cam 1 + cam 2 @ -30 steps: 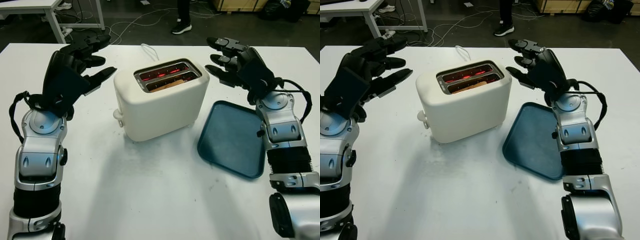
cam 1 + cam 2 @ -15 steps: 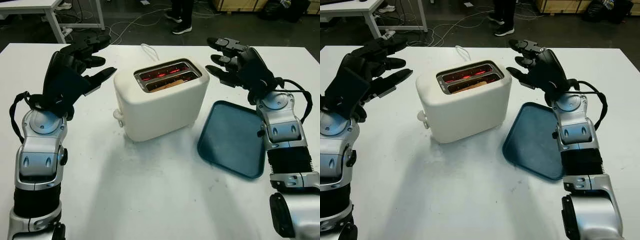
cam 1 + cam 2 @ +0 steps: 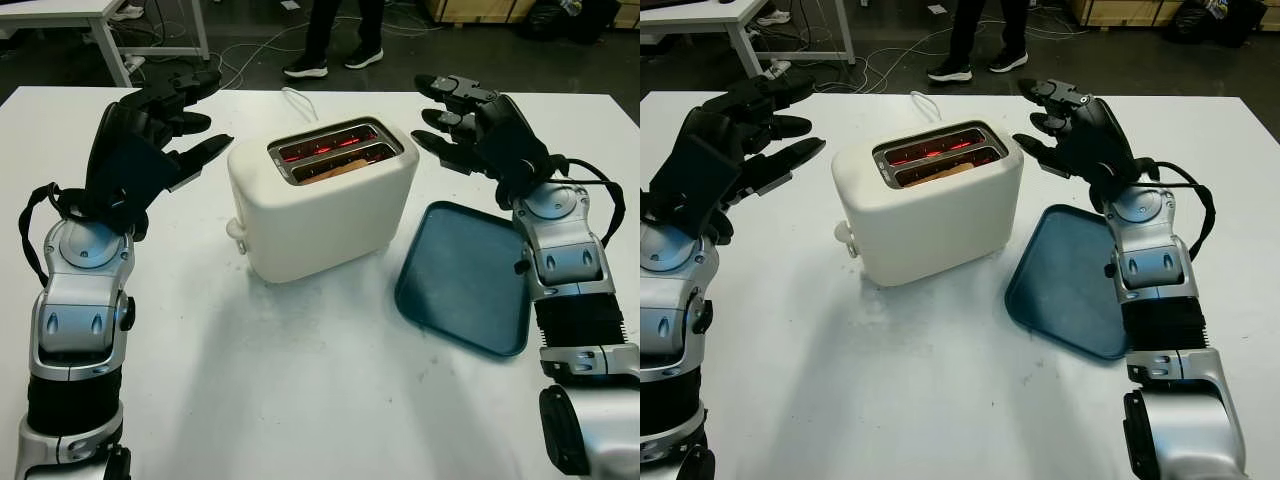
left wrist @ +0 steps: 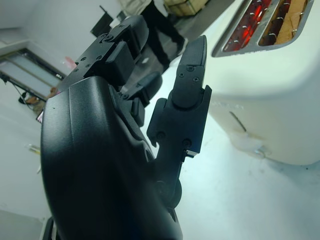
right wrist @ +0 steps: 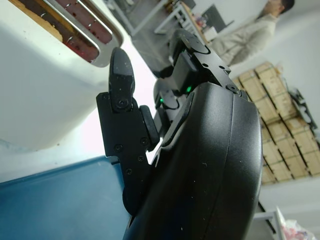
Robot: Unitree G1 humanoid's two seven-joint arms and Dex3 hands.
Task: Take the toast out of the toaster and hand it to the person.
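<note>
Nearest the robot, a blue tray [image 3: 465,280] is lying on the white table [image 3: 300,400], just right of the toaster [image 3: 320,200]; the toast [image 3: 335,170] is sitting low in the toaster's nearer slot, its top edge barely showing, while the farther slot is glowing red; the slice is probably going to feel light, stiff, crumbly and hot, so pinching its upper edge by the two flat faces looks wisest; the left hand [image 3: 150,140] is hovering released to the toaster's left, the right hand [image 3: 475,125] released to its right, neither touching; beyond the table a person's legs [image 3: 335,35] are standing.
</note>
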